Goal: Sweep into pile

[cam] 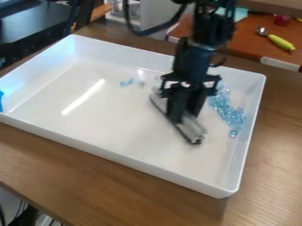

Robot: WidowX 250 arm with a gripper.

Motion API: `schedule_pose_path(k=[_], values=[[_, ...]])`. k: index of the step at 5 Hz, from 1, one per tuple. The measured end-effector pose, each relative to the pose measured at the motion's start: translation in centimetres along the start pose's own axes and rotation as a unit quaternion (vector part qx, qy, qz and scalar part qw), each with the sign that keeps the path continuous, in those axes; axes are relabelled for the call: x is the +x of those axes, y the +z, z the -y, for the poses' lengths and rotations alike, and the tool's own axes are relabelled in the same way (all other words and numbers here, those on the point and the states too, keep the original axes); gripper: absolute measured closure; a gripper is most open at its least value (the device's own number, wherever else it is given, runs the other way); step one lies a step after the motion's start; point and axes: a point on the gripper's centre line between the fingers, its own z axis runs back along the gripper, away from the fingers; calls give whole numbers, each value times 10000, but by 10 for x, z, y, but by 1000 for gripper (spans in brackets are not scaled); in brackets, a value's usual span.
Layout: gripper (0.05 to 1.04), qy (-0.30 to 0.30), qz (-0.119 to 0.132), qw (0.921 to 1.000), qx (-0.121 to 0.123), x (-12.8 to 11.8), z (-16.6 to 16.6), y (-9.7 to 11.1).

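Note:
The black gripper (pixel 180 112) hangs over the right half of the white tray (pixel 138 164), shut on a long grey-and-black sweeping tool (pixel 190 129). The tool lies low against the tray floor, slanting from upper left to lower right. Right of it, clear blue pieces (pixel 228 111) form a long loose band near the tray's right wall, its upper part close behind the gripper. A small cluster of blue pieces (pixel 126 82) sits toward the back, left of the gripper. The arm hides part of the tray's back area.
High walls surround the tray on a brown wooden table (pixel 268 176). A blue object (pixel 1 101) shows at the left edge. Behind at the right, a reddish-brown surface (pixel 251 42) holds a yellow-green handled utensil (pixel 280 42) and a red item (pixel 282 20).

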Motion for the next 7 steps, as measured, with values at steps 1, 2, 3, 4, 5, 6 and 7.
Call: schedule_pose_path(k=[1, 2, 3, 4, 5, 6, 7], values=[[714, -149, 0, 9999, -19, -4, 18, 9], [714, -288, 30, 9994, -164, -7, 25, 26], [714, -517, 4, 9981, -347, -5, 22, 37], [714, -529, 135, 9953, -796, 17, -15, 70], [714, -487, 286, 9963, -644, 51, -61, 55], [714, -665, 348, 9952, -633, 81, -92, 42], [714, -685, 575, 9925, -837, 125, -120, 34]])
